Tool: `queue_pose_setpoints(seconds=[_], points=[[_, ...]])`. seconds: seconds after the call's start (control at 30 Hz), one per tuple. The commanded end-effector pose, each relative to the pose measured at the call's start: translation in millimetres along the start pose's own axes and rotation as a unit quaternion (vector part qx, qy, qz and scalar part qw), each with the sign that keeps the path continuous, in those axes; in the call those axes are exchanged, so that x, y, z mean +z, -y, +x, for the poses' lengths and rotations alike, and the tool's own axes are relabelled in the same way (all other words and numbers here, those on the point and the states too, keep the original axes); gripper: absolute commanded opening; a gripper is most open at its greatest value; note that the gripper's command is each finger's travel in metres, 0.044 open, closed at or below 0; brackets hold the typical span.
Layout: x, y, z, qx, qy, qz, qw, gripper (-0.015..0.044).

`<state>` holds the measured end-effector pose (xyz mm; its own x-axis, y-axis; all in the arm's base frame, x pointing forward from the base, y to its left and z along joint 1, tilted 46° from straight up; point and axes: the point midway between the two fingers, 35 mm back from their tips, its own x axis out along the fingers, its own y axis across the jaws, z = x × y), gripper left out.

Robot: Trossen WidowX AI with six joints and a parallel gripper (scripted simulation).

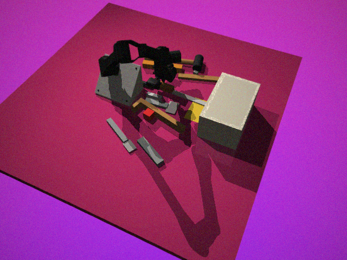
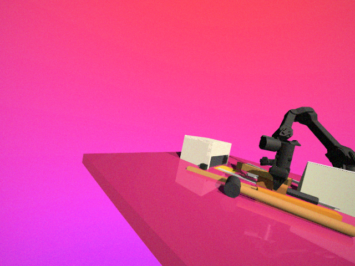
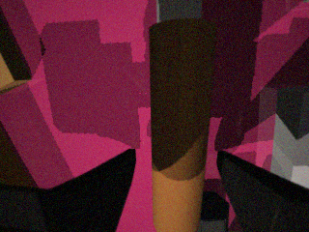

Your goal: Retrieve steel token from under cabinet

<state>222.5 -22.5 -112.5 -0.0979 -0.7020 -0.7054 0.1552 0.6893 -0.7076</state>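
Note:
My gripper [image 1: 162,80] [image 2: 276,187] [image 3: 176,156] is open. Its fingers stand apart on either side of the round wooden handle [image 1: 167,87] [image 3: 178,208] of a tool, with a gap showing on each side in the wrist view. The tool's long grey blade [image 1: 186,96] [image 3: 180,10] runs from the handle over the yellow marked area [image 1: 198,107] to the front of the cabinet [image 1: 229,101] [image 2: 194,150]. Whether its tip is under the cabinet is unclear. The steel token is not visible in any view.
A bent wooden bar [image 1: 161,111], a red block [image 1: 148,113] and grey metal pieces [image 1: 172,107] lie beside the tool. A black-headed mallet [image 1: 198,63] [image 2: 232,186], an orange bar [image 1: 147,64] and a wooden stick [image 1: 197,77] lie on the other side. Two grey bars [image 1: 117,130] [image 1: 150,151] lie farther out.

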Motion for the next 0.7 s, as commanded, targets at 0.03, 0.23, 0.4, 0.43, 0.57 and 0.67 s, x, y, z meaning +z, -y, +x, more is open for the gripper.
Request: queue_pose_setpoints(seconds=[0.03, 0.23, 0.4, 0.43, 0.57, 0.67], points=[[2.2, 0.1, 3.7, -0.001, 0.0, -0.003, 1.0, 0.027], [1.0, -0.3, 1.2, 0.001, 0.0, -0.001, 1.0, 0.0139], [1.0, -0.3, 1.2, 0.001, 0.0, -0.001, 1.0, 0.0105], [1.0, -0.3, 1.2, 0.001, 0.0, -0.001, 1.0, 0.0098], [1.0, -0.3, 1.2, 0.001, 0.0, -0.001, 1.0, 0.0033], [0.8, -0.3, 1.1, 0.001, 0.0, -0.001, 1.0, 0.0]])
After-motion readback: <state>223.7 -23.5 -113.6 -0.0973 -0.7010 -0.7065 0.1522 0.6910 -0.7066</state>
